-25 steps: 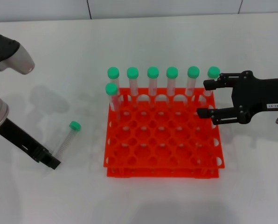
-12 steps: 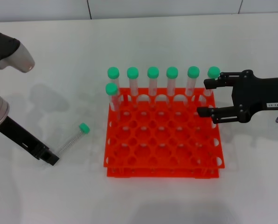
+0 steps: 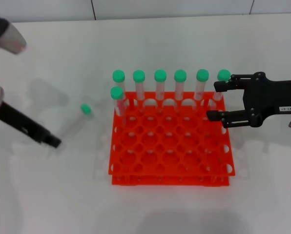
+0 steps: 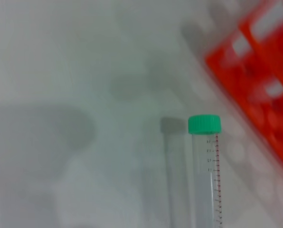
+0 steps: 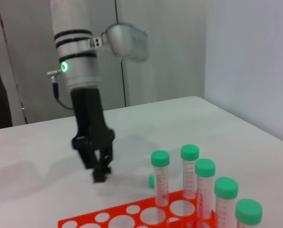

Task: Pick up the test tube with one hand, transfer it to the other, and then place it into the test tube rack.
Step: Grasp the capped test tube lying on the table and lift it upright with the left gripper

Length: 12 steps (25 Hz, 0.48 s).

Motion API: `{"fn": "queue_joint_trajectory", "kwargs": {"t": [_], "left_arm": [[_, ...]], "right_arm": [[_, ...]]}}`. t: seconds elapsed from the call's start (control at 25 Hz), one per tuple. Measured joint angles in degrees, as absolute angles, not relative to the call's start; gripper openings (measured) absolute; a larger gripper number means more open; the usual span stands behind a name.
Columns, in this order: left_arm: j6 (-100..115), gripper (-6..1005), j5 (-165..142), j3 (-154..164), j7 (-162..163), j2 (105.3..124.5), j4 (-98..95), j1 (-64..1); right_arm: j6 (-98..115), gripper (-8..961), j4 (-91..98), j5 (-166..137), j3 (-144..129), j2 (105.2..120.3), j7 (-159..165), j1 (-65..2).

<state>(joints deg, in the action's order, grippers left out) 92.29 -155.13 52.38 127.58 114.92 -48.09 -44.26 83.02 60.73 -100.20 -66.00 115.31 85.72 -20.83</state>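
Left pincer (image 3: 55, 143) is out over the white desk (image 3: 62, 195), well off the left side of the orange-red test tube rack (image 3: 171, 146), arm slanting down toward the rack. It grips the test tube (image 3: 77, 120) by the bottom end, so the clear body angles up and toward the rack, with the green cap (image 3: 86, 109) the nearest part to the rack's left edge but still apart from it. From the left wrist camera the tube (image 4: 207, 175) shows its red graduation marks running down the side, with its shadow on the desk just beside it and a rack corner (image 4: 260, 71) off to one side. The right wrist camera looks across the rack at that left pincer (image 5: 99, 175): fingers drawn close together, tips pointing down at the desk.

Right pincer (image 3: 218, 101), the one with the small white label, sits at the rack's far right corner, fingers spread apart and holding nothing. Its far finger lies just beside the green cap of the last tube in the back row (image 3: 223, 75).

Seven capped tubes stand in the rack: six along the back row, one (image 3: 117, 93) in the next row at the left end.
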Motion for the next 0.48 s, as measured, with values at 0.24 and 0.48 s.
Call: {"fn": "queue_joint_trajectory", "kwargs": {"t": [0.24,0.48], "left_arm": [[90.0,197,-151.9,46.1,125.7,114.81,-53.1,-42.8],[85.7,197,-138.9,44.4,119.9,114.65,-56.2,-39.3]], "right_arm": [[82.7,750,60.7,-99.2,-65.9,115.31,85.2,-20.8],[82.5,751,60.7,-98.2,-66.0,115.3,85.1,-20.8]]}}
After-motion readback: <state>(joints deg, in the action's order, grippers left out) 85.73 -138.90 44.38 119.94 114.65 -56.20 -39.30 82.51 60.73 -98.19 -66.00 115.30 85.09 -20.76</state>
